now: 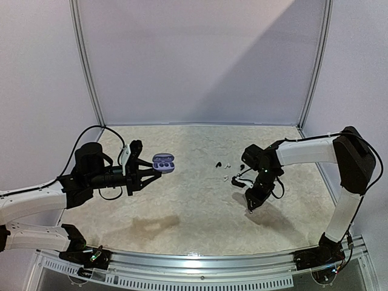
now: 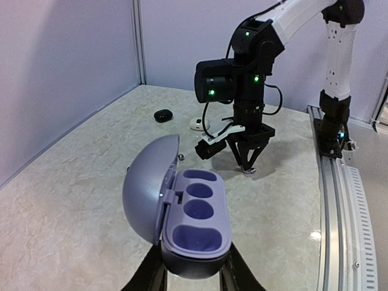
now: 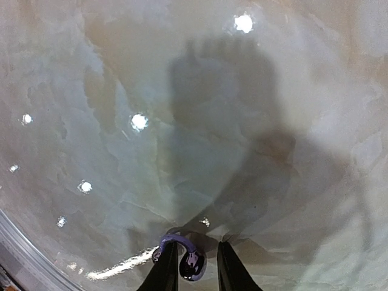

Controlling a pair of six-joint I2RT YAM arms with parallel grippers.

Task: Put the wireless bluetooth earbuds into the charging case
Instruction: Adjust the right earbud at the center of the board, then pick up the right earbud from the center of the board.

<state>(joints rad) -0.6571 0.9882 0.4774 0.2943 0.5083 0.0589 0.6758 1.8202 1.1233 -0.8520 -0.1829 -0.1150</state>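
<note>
My left gripper (image 1: 147, 174) is shut on the base of an open purple charging case (image 1: 163, 162) and holds it above the table, lid up. In the left wrist view the charging case (image 2: 197, 212) shows empty wells, with my gripper (image 2: 194, 276) under it. My right gripper (image 1: 250, 207) points down at the table right of centre. In the right wrist view its gripper (image 3: 195, 273) stands narrowly open around a purple hooked earbud (image 3: 193, 264). The left finger touches the hook and a small gap shows at the right finger. Other tiny earbuds (image 1: 217, 163) lie further back.
A black pebble-like case (image 2: 162, 115) and a white one (image 2: 197, 124) lie on the table behind my right gripper. A small earbud (image 2: 180, 156) lies just beyond the held case's lid. A metal rail (image 2: 339, 200) runs along the table's near edge.
</note>
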